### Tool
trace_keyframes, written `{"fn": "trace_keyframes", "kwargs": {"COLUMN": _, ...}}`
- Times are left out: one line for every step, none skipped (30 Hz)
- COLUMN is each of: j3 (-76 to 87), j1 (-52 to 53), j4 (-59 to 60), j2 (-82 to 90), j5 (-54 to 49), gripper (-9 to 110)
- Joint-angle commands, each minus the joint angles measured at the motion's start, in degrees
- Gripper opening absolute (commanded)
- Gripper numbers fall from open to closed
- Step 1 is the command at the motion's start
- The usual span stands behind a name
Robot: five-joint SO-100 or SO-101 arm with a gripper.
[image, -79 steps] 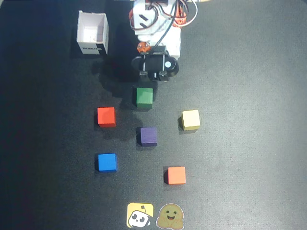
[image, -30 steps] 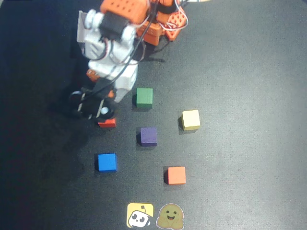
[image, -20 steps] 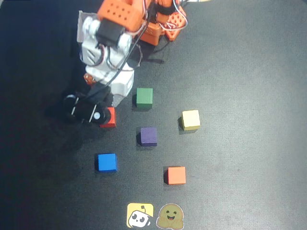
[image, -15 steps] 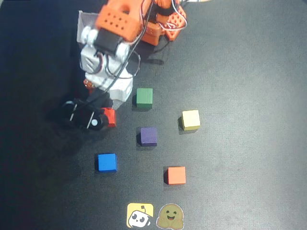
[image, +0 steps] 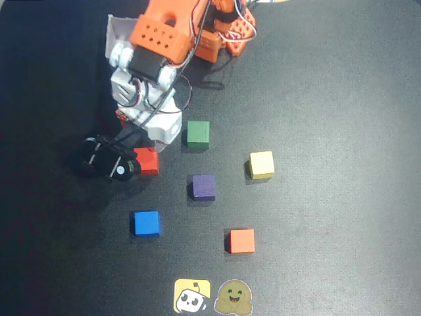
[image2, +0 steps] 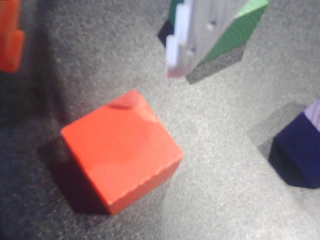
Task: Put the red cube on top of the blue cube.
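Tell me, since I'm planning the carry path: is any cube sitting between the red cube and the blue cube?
Nothing visible does. In the overhead view the red cube lies almost straight above the blue cube, with only bare black mat between them. The purple cube sits off to the right of that line.

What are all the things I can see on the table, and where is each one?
red cube: one, red, left of the middle, beside the pincer
blue cube: one, bright blue, below the red cube in the overhead view
green cube: one, green, upper middle
purple cube: one, dark purple, centre
yellow cube: one, pale yellow, right
orange cube: one, orange, lower right
box: one, white, top left, mostly hidden behind the arm
stickers: two, yellow and brown, bottom edge
arm: one, orange and white, top
pincer: one, open, not holding the red cube
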Motion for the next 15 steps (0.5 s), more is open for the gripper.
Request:
{"fn": "trace_keyframes", "kwargs": {"j3": -3.25, "j1": -0.09, "j4": -1.85, "j2": 0.35, "j5": -8.09, "gripper": 22}}
{"fn": "trace_keyframes", "kwargs": {"j3": -3.16, "j1": 0.18, "j4": -2.64, "j2": 0.53, "j5": -12.39, "gripper": 21}}
{"fn": "trace_keyframes", "kwargs": {"j3": -3.34, "j1": 0.18, "j4": -2.37, "j2": 0.53, "j5": -13.71, "gripper": 22}}
{"fn": "trace_keyframes", "kwargs": {"j3": -3.43, "j1": 0.18, "j4": -2.64, "j2": 0.53, "j5": -16.35, "gripper": 22}}
{"fn": "trace_keyframes", "kwargs": {"j3": -3.43, "j1": 0.0, "j4": -2.55, "j2": 0.53, "j5": -16.96, "gripper": 22}}
{"fn": "trace_keyframes", "kwargs": {"j3": -3.52, "j1": 0.0, "j4": -2.55, "j2": 0.44, "j5": -18.28, "gripper": 22}}
{"fn": "trace_keyframes", "kwargs": {"j3": -3.78, "j1": -0.18, "j4": -2.55, "j2": 0.09, "j5": -18.98, "gripper": 22}}
{"fn": "trace_keyframes", "kwargs": {"j3": -3.96, "j1": -0.18, "j4": -2.55, "j2": -0.53, "j5": -19.51, "gripper": 22}}
{"fn": "trace_keyframes", "kwargs": {"j3": -4.22, "j1": -0.18, "j4": -2.72, "j2": -1.23, "j5": -20.83, "gripper": 21}}
{"fn": "trace_keyframes", "kwargs": {"j3": -4.31, "j1": -0.18, "j4": -2.72, "j2": -2.02, "j5": -21.27, "gripper": 21}}
{"fn": "trace_keyframes", "kwargs": {"j3": -4.31, "j1": -0.18, "j4": -2.72, "j2": -2.55, "j5": -21.62, "gripper": 21}}
{"fn": "trace_keyframes", "kwargs": {"j3": -4.39, "j1": -0.18, "j4": -2.81, "j2": -3.08, "j5": -22.24, "gripper": 22}}
{"fn": "trace_keyframes", "kwargs": {"j3": -4.66, "j1": -0.18, "j4": -2.81, "j2": -3.6, "j5": -22.59, "gripper": 22}}
{"fn": "trace_keyframes", "kwargs": {"j3": -5.01, "j1": -0.18, "j4": -2.81, "j2": -4.39, "j5": -22.76, "gripper": 22}}
{"fn": "trace_keyframes", "kwargs": {"j3": -5.54, "j1": -0.18, "j4": -2.81, "j2": -5.27, "j5": -22.85, "gripper": 22}}
